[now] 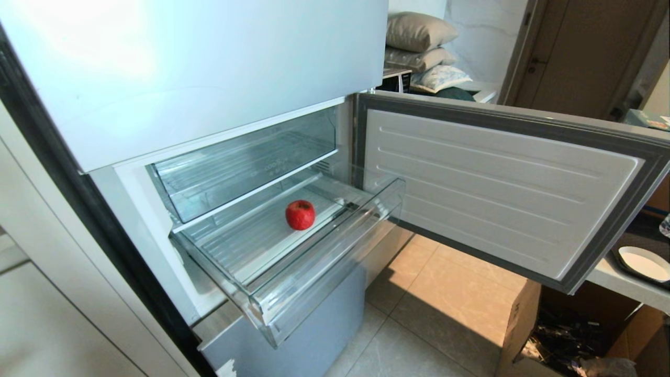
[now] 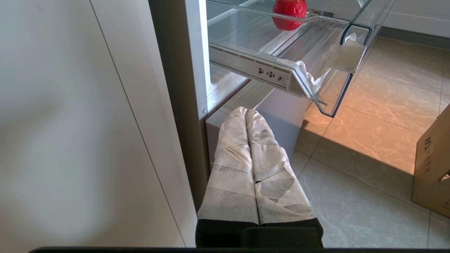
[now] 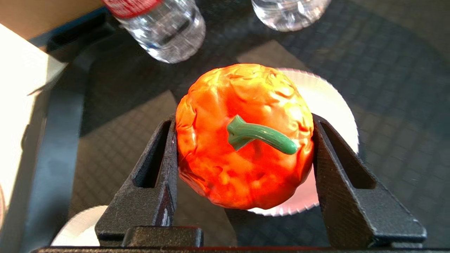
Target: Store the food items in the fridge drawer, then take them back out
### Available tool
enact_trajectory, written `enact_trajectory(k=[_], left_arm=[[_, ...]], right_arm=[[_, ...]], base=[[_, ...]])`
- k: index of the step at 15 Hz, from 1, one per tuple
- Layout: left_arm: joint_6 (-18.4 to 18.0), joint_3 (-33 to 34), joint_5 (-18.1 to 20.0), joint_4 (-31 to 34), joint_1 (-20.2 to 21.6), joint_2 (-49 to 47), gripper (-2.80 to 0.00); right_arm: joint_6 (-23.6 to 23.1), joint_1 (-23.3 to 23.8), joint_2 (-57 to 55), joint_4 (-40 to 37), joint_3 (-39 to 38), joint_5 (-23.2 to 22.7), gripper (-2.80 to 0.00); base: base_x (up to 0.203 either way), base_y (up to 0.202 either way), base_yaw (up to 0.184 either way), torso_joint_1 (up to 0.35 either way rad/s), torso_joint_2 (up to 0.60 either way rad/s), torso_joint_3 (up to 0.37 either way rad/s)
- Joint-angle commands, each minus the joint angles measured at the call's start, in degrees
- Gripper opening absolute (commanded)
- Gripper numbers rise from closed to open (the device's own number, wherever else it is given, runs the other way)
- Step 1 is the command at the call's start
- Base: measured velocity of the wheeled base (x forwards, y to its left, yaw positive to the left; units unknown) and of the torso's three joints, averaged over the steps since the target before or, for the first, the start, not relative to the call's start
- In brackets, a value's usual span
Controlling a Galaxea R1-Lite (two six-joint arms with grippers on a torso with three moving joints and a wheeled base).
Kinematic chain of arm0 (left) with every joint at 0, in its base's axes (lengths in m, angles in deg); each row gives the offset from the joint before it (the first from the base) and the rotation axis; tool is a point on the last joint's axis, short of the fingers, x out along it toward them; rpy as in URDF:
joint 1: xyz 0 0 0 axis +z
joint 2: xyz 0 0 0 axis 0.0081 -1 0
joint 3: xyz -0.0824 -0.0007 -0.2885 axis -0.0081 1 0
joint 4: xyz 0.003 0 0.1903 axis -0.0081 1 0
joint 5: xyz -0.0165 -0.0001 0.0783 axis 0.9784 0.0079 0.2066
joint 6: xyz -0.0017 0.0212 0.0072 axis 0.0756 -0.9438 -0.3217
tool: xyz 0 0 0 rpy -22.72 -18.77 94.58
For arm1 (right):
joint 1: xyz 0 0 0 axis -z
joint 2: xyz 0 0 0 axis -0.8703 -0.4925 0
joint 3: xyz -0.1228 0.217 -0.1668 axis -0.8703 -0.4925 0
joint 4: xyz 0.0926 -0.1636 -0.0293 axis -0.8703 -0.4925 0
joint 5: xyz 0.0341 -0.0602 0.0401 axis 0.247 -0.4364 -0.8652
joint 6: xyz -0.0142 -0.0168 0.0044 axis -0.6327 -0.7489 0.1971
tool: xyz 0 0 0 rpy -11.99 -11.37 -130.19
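The right gripper (image 3: 242, 140) has its two dark fingers (image 3: 154, 182) clamped on the pumpkin (image 3: 242, 137), one pad pressed to each flank so the bumpy orange-red ball sits squarely between them with its green stem (image 3: 260, 135) lying across the face turned toward the wrist; a hold across the widest part like this probably keeps a round fruit from rolling out. Beyond the fingertips lies a white paper plate (image 3: 334, 105) on a dark mat (image 3: 386, 70), and further out past the tips stand two clear water bottles (image 3: 165, 28); whether the fruit touches the plate cannot be told. The left gripper (image 2: 246, 116) hangs low by the fridge base, its paper-wrapped fingers (image 2: 232, 168) pressed together and holding nothing, seemingly parked. Ahead of and above those tips, the fridge drawer (image 1: 324, 262) stands pulled out with the fridge door (image 1: 497, 183) swung wide, and the apple (image 1: 300, 214) rests on its ribbed floor, well apart from either gripper. Judging by this, one fruit is stored and the pumpkin is the one in hand, though which half of the task this belongs to cannot be told
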Motion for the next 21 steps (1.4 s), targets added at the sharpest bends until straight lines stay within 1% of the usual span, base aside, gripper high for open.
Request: enact_trajectory(k=[1, 10, 11, 18, 21], left_arm=[[0.0, 0.0, 0.0, 0.0, 0.0, -0.1, -2.80], [0.0, 0.0, 0.0, 0.0, 0.0, -0.1, -2.80], [0.0, 0.0, 0.0, 0.0, 0.0, -0.1, -2.80], [0.0, 0.0, 0.0, 0.0, 0.0, -0.1, -2.80], [0.0, 0.0, 0.0, 0.0, 0.0, -0.1, -2.80]], right_arm=[[0.3, -0.1, 0.5, -0.2, -0.1, -0.1, -2.80], [0.4, 0.2, -1.1, -0.2, 0.6, 0.0, -2.80], [0.4, 0.4, -1.2, -0.3, 1.2, 0.1, 0.00], [0.4, 0.7, -0.1, -0.3, 1.7, 0.1, 0.00], [0.5, 1.3, 6.5, -2.4, -0.2, 0.0, 0.00]], base=[[0.000, 0.000, 0.000, 0.000, 0.00, 0.000], [0.000, 0.000, 0.000, 0.000, 0.00, 0.000], [0.000, 0.000, 0.000, 0.000, 0.00, 0.000], [0.000, 0.000, 0.000, 0.000, 0.00, 0.000], [0.000, 0.000, 0.000, 0.000, 0.00, 0.000]])
